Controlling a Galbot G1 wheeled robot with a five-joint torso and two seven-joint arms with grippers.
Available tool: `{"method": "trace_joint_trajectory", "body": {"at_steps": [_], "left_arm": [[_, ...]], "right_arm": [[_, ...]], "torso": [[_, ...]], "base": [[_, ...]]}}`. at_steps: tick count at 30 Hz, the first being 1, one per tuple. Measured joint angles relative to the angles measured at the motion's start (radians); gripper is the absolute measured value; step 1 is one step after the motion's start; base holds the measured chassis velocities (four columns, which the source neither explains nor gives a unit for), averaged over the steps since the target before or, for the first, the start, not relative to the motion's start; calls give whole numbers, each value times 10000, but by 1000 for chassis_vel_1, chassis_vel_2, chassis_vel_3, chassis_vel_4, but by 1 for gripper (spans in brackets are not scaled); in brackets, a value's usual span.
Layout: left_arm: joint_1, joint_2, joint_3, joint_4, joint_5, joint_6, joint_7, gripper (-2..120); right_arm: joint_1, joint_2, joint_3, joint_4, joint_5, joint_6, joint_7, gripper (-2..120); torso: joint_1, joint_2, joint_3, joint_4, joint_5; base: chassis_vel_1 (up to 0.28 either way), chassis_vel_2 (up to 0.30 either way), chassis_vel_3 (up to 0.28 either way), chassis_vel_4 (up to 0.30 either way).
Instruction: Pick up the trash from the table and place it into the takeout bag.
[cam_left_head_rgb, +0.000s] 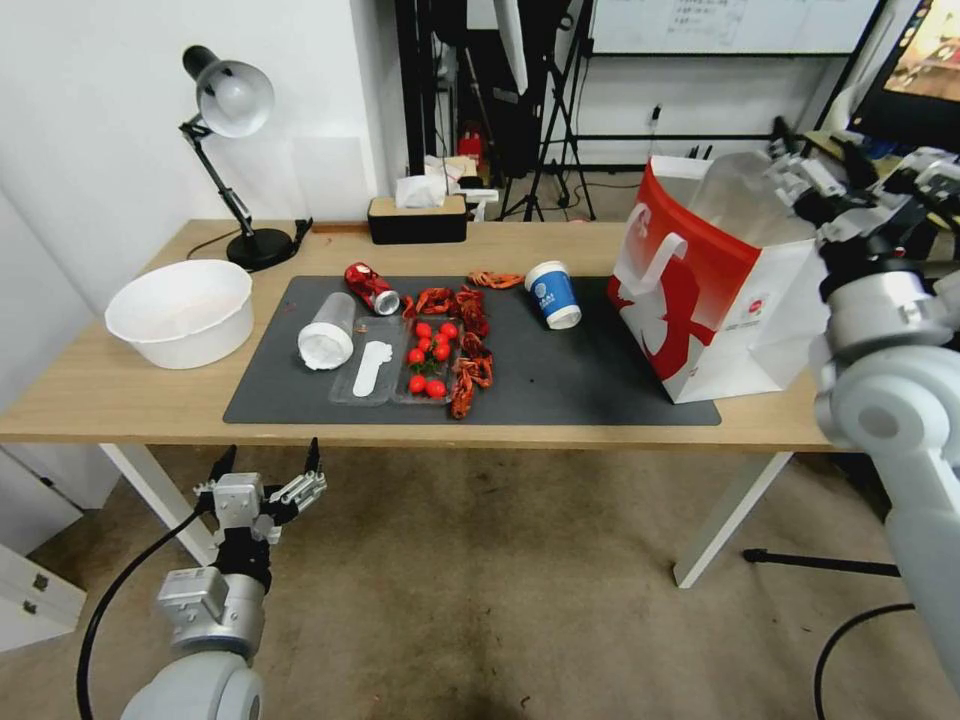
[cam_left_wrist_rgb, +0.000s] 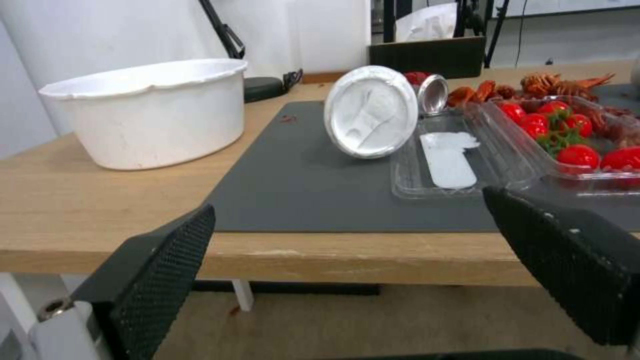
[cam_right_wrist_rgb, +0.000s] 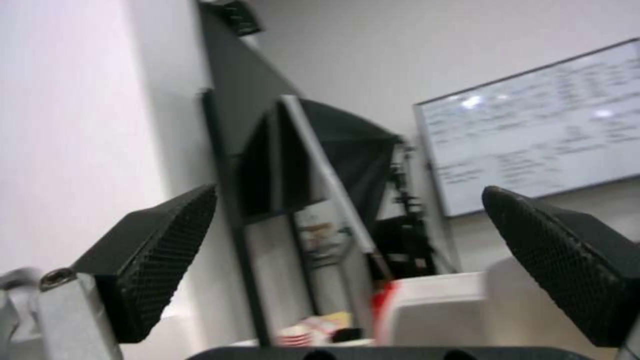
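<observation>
The trash lies on the dark mat (cam_left_head_rgb: 560, 385) of the table (cam_left_head_rgb: 120, 385): a crushed red can (cam_left_head_rgb: 372, 288), a clear plastic cup (cam_left_head_rgb: 328, 330) on its side, and a blue-and-white paper cup (cam_left_head_rgb: 553, 294) on its side. The takeout bag (cam_left_head_rgb: 720, 290) stands open at the table's right end. My left gripper (cam_left_head_rgb: 265, 470) is held open and empty just in front of the table's front edge, facing the clear cup (cam_left_wrist_rgb: 371, 112) and the can (cam_left_wrist_rgb: 432, 93). My right gripper (cam_left_head_rgb: 822, 165) is raised above the bag's far right side, open and empty. The right wrist view shows its fingers (cam_right_wrist_rgb: 160, 250) spread and the bag's rim (cam_right_wrist_rgb: 427, 310) below.
A clear tray (cam_left_head_rgb: 395, 375) of cherry tomatoes (cam_left_head_rgb: 430, 355) and red crayfish shells (cam_left_head_rgb: 470, 345) lie mid-mat. A white basin (cam_left_head_rgb: 180, 312) sits at the left end, with a desk lamp (cam_left_head_rgb: 235, 150) and a tissue box (cam_left_head_rgb: 417, 215) at the back. The mat's right part is bare.
</observation>
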Motion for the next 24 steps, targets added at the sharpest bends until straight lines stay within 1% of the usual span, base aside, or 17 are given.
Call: {"method": "trace_joint_trajectory", "body": {"at_steps": [2, 3, 4, 5, 7, 8, 10, 11, 13, 14, 15, 16, 18, 19, 21, 23, 24], "left_arm": [[1, 1, -16, -14, -14, -5, 0, 100], [1, 1, -16, -14, -14, -5, 0, 100], [-5, 0, -21, -15, -20, -6, 0, 100], [-23, -10, -24, -16, -30, -7, -1, 100], [-37, -14, -23, -17, -32, -7, -2, 100], [-37, -14, -23, -17, -32, -7, -2, 100], [-51, -11, -21, -23, -36, -7, -3, 100], [-51, -11, -21, -23, -36, -7, -3, 100], [-60, -4, -23, -23, -46, -5, -4, 100], [-64, -3, -27, -23, -52, -6, -7, 100], [-64, -3, -27, -23, -52, -6, -7, 100], [-71, 4, -35, -9, -70, -6, -11, 100], [-77, 16, -40, 20, -83, -6, -12, 100], [-77, 16, -40, 20, -83, -6, -12, 100], [-104, 42, -44, 81, -103, -13, -15, 100], [-124, 46, -44, 100, -117, -15, -16, 100], [-149, 47, -43, 129, -139, -16, -17, 100]], "right_arm": [[-618, 58, -70, 322, -179, 253, -633, 100], [-618, 58, -70, 322, -179, 253, -633, 100], [-850, 104, -112, 430, -292, 358, -926, 100], [-1317, 236, -199, 633, -524, 562, -1504, 100], [-1797, 369, -348, 831, -839, 721, -1935, 100], [-1797, 369, -348, 831, -839, 721, -1935, 100], [-2536, 522, -571, 965, -1846, 1057, -2438, 100], [-2536, 522, -571, 965, -1846, 1057, -2438, 100], [-3081, 631, -643, 983, -2687, 1335, -2683, 100], [-3315, 695, -662, 996, -3011, 1441, -2720, 100], [-3315, 695, -662, 996, -3011, 1441, -2720, 100], [-3899, 899, -696, 998, -3722, 1712, -2715, 100], [-4397, 1109, -722, 985, -4353, 1962, -2594, 100], [-4397, 1109, -722, 985, -4353, 1962, -2594, 100], [-5245, 1480, -882, 844, -5312, 2276, -2164, 100], [-5492, 1614, -949, 758, -5630, 2344, -1935, 100], [-5769, 1792, -1027, 596, -6007, 2463, -1680, 100]], "torso": [[0, 0, 0, 1, 0], [0, 0, 0, 1, 0], [0, 0, 0, -1, 3], [0, 0, 0, 0, 1], [-1, 0, 0, -1, 1], [-1, 0, 0, -1, 1], [0, 0, 0, 2, 0], [0, 0, 0, 2, 0], [0, 0, 0, 1, 0], [0, 0, 0, 0, -1], [0, 0, 0, 0, -1], [0, 0, -1, 1, 0], [0, 0, -1, 0, 0], [0, 0, -1, 0, 0], [0, 0, -1, -2, 0], [-1, 0, -1, -1, 0], [0, 0, -1, -1, -1]], "base": [[0, 0, 0, 0], [0, 0, 0, 0], [0, 0, 0, 0], [0, 0, 0, 0], [0, 0, 0, 0], [0, 0, 0, 0], [0, 0, 0, 0], [0, 0, 0, 0], [0, 0, 0, 0], [0, 0, 0, 0], [0, 0, 0, 0], [0, 0, 0, 0], [0, 0, 0, 0], [0, 0, 0, 0], [0, 0, 0, 0], [0, 0, 0, 0], [0, 0, 0, 0]]}}
